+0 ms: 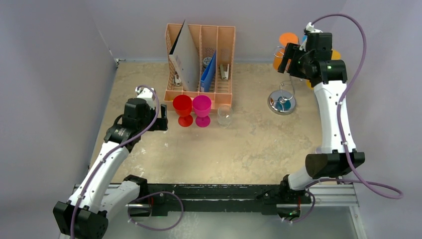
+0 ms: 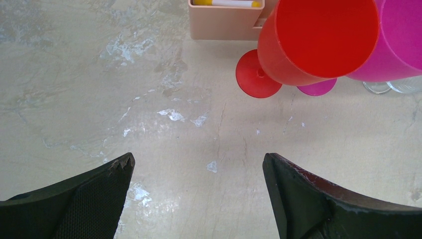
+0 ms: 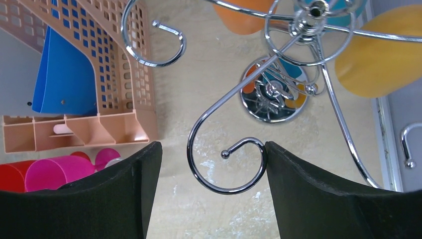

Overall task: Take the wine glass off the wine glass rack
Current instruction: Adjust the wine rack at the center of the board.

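Wine glass rack (image 1: 274,104), three glasses (red (image 1: 182,105), pink (image 1: 202,105), clear (image 1: 225,115)) upright; left fingers (image 2: 89,199), right fingers (image 3: 99,199) spread

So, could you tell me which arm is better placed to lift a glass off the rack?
Right: the right gripper hovers open at the wine glass rack, beside the hanging orange glass; the left gripper is open by the red wine glass.

wine glass rack (image 1: 282,102): top view, looping arms mostly hidden behind right arm (image 1: 323,64); only the base is clear.
orange glasses (image 1: 288,39): partly covered by the arm, count unclear.
yellow glass (image 3: 378,59): cut by right edge.
red glass (image 2: 318,40): rim cut by top edge.
clear glass (image 2: 393,87): foot and part of the bowl in frame.
organiser (image 1: 232,50) contents: too small to identify.
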`<state>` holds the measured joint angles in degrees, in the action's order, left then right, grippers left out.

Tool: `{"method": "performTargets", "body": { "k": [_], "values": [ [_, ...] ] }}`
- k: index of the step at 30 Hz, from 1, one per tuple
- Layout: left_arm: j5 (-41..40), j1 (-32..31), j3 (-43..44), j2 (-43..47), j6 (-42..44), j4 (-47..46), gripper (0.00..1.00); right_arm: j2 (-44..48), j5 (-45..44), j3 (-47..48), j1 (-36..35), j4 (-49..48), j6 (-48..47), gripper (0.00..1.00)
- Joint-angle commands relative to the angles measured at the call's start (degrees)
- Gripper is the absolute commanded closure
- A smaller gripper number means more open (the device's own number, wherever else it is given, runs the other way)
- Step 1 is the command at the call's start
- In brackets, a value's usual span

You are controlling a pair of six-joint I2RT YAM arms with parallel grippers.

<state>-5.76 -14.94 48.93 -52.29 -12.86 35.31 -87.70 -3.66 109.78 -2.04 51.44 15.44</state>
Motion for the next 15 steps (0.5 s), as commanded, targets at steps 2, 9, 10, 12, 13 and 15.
{"method": "performTargets", "body": {
  "k": [2,9,10,12,13,15],
  "values": [
    [0.10,0.35,1.54,-0.13,0.73,-1.46,0.01,0.16,-2.34,3.44,-3.18,1.15,-1.46,0.23],
    [0.15,0.35,1.52,-0.09,0.80,-1.47,0.01,-1.06,-1.39,5.98,-4.19,1.38,-2.73,0.22],
    [0.14,0.35,1.59,-0.13,0.82,-1.47,0.01,-1.24,-1.01,6.26,-4.26,1.44,-2.52,0.22],
    [0.14,0.35,1.54,-0.15,0.82,-1.47,0.01,-1.71,0.27,6.82,-4.34,1.31,-1.64,0.21],
    [0.13,0.35,1.56,-0.13,0.82,-1.47,0.01,-1.83,0.78,6.85,-4.34,1.08,-1.28,0.21],
    [0.10,0.35,1.55,-0.09,0.82,-1.47,0.01,-2.09,1.82,6.93,-4.29,0.66,-0.29,0.21]
  ]
}}
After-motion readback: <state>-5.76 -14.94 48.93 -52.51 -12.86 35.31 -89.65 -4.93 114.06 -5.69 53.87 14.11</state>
